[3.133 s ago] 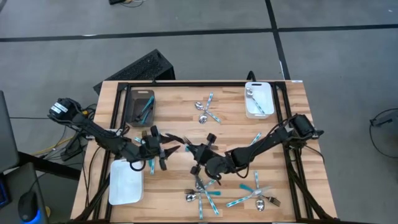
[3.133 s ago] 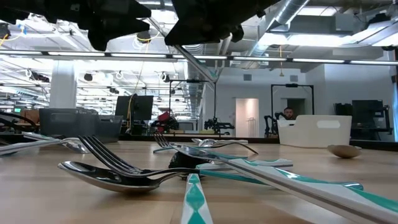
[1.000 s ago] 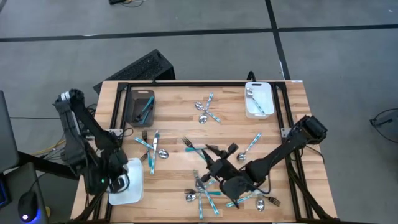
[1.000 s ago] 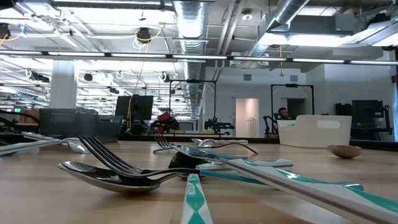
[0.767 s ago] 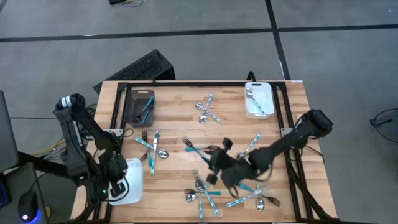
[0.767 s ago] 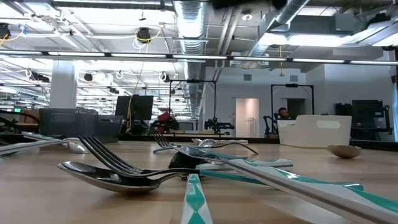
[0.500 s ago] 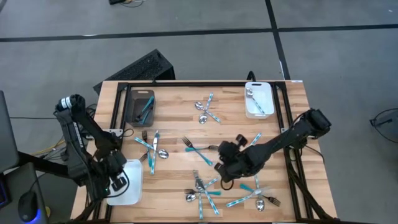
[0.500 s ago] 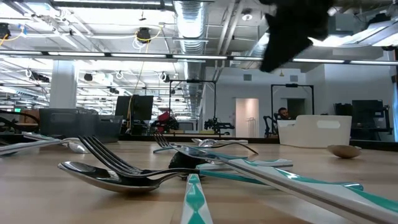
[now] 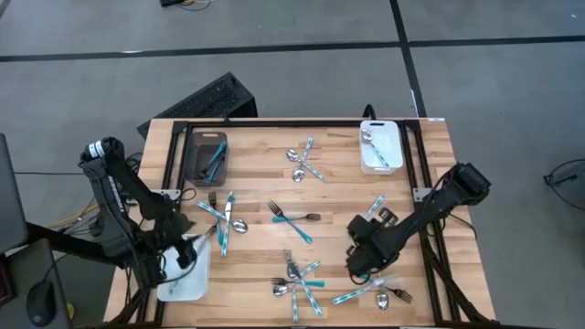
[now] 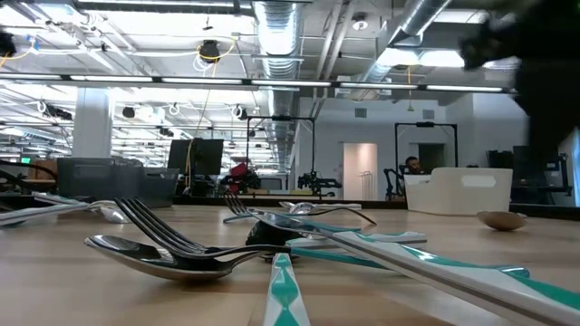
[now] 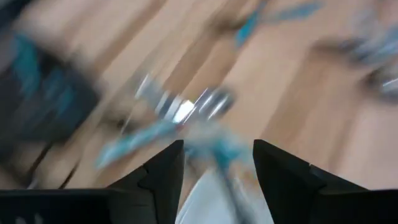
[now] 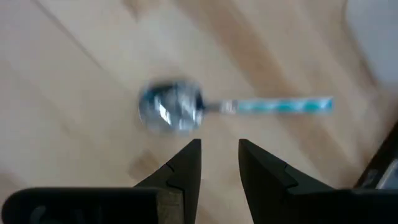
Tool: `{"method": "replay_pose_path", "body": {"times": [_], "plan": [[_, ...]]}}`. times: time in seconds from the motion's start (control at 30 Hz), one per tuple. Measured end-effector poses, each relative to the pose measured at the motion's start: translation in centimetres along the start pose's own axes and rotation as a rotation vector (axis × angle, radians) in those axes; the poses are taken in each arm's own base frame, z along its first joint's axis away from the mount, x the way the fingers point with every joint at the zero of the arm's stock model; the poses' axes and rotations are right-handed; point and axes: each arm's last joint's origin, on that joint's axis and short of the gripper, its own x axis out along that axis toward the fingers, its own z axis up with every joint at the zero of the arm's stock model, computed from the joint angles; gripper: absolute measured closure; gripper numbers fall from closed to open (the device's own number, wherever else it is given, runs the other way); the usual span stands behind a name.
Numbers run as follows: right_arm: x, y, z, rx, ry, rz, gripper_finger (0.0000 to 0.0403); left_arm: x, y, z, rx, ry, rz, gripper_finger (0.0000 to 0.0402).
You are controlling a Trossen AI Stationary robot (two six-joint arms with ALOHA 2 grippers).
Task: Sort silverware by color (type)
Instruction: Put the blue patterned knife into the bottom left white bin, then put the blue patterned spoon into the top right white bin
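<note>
Silverware with teal handles lies in loose heaps on the wooden table: one at the far middle (image 9: 303, 163), one left of centre (image 9: 222, 213), two crossed forks at the centre (image 9: 292, 219), and heaps along the near edge (image 9: 297, 280) (image 9: 370, 289). My left gripper (image 9: 178, 260) (image 11: 217, 149) hovers open over the near-left white tray (image 9: 194, 285). My right gripper (image 9: 358, 260) (image 12: 219, 158) hangs open over bare wood right of centre. A teal-handled spoon (image 12: 180, 112) lies just ahead of its fingertips.
A dark grey tray (image 9: 206, 155) at the far left holds teal-handled pieces. A white tray (image 9: 379, 146) at the far right holds a single spoon. In the low view, forks and a spoon (image 10: 172, 254) lie close, and the right arm's dark blur (image 10: 544, 91) hangs at the right.
My right gripper has swung from beside the left gripper at the centre toward the table's right, then come lower over the wood right of centre. My left gripper has moved from left of centre to over the near-left white tray. Some silverware has visibly shifted.
</note>
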Motion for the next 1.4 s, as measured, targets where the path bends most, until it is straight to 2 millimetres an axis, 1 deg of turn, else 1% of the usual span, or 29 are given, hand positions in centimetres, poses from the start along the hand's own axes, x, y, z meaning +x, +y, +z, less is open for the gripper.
{"method": "replay_pose_path", "body": {"times": [0.07,0.13,0.23,0.33,0.4,0.47,0.57,0.63,0.73,0.9,1.03,1.13,1.27,1.4], "plan": [[0.6,0.5,-1.4,-0.016,0.076,0.063,0.0272,0.4,-1.1,0.1,0.057,-0.159,-0.085,0.0226],[0.6,1.3,-2.6,-0.051,0.132,0.152,0.0272,0.9,-2.0,0.0,0.115,-0.296,-0.119,0.0233],[-0.1,2.4,-4.2,-0.129,0.166,0.264,0.0272,2.2,-2.7,0.0,0.169,-0.386,-0.107,0.0244],[-1.2,3.4,-5.8,-0.235,0.168,0.382,0.0272,4.2,-2.9,-0.1,0.179,-0.398,-0.076,0.0256],[-2.1,3.8,-6.6,-0.268,0.159,0.423,0.0272,5.7,-2.9,-0.1,0.164,-0.382,-0.065,0.0262],[-2.6,3.8,-7.2,-0.248,0.166,0.430,0.0272,7.1,-2.8,-0.2,0.158,-0.366,-0.057,0.0267],[-3.3,4.0,-7.9,-0.161,0.184,0.439,0.0273,8.8,-2.8,0.2,0.154,-0.349,-0.060,0.0269],[-3.7,4.0,-8.1,-0.101,0.200,0.442,0.0273,9.8,-2.8,0.7,0.151,-0.333,-0.077,0.0269],[-4.1,4.1,-8.6,-0.082,0.208,0.449,0.0273,10.9,-3.0,1.8,0.170,-0.327,-0.124,0.0270],[-4.4,4.2,-9.5,-0.124,0.176,0.472,0.0273,11.5,-3.6,3.8,0.272,-0.342,-0.254,0.0270],[-4.3,4.8,-9.4,-0.220,-0.046,0.532,0.0273,11.4,-4.0,4.5,0.342,-0.376,-0.323,0.0270],[-4.2,4.9,-9.0,-0.254,-0.111,0.527,0.0273,11.3,-4.0,4.7,0.375,-0.410,-0.291,0.0270],[-4.2,4.8,-8.9,-0.273,-0.113,0.517,0.0272,11.4,-3.7,4.9,0.401,-0.447,-0.199,0.0270],[-4.1,4.8,-9.0,-0.393,-0.111,0.516,0.0272,11.6,-3.5,5.1,0.394,-0.453,-0.155,0.0270]]}}
